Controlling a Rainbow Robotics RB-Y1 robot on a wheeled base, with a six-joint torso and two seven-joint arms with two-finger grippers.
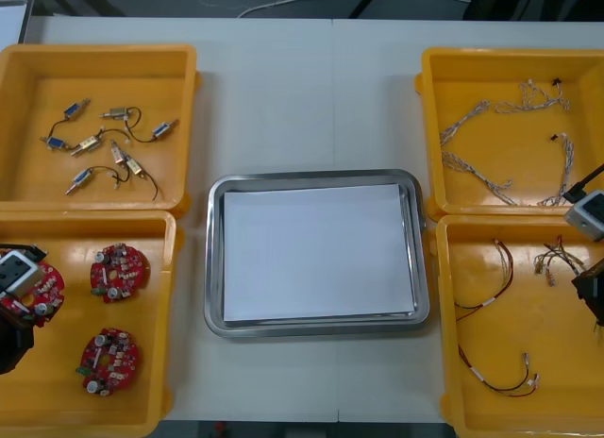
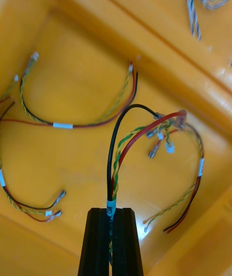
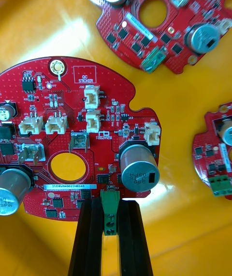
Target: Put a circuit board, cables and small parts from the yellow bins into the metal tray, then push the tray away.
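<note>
Left gripper [image 3: 109, 206] is in the near left bin [image 1: 142, 410], at 8 o'clock from the metal tray [image 1: 215, 259]. Its fingers [image 3: 89, 237] are closed to a narrow gap on the green connector [image 3: 109, 220] at the rim of a round red circuit board [image 3: 72, 126]. The board lies flat, component side up, with the connector pointing back along the fingers. Two further boards [image 1: 119, 270] [image 1: 108, 361] lie apart from it in the same bin, toward 3 and 5 o'clock. Right gripper [image 2: 111, 213] is in the near right bin [image 1: 547, 362], at 4 o'clock from the tray, fingers nearly together and pinching a cable [image 2: 112, 160] of black, red and yellow-green strands. The cable's long axis runs straight out in line with the fingers, then arches over, its terminal ends [image 2: 162, 135] drooping toward the bin floor. Other red and yellow cables [image 1: 491, 287] lie loose nearby. The tray sits at table centre, white inside, long axis 9 to 3 o'clock, nothing in it. Small metal parts [image 1: 104, 145] are in the far left bin [image 1: 38, 89] at 10 o'clock. Blue and white cables [image 1: 510, 145] are in the far right bin [image 1: 472, 79] at 2 o'clock.
</note>
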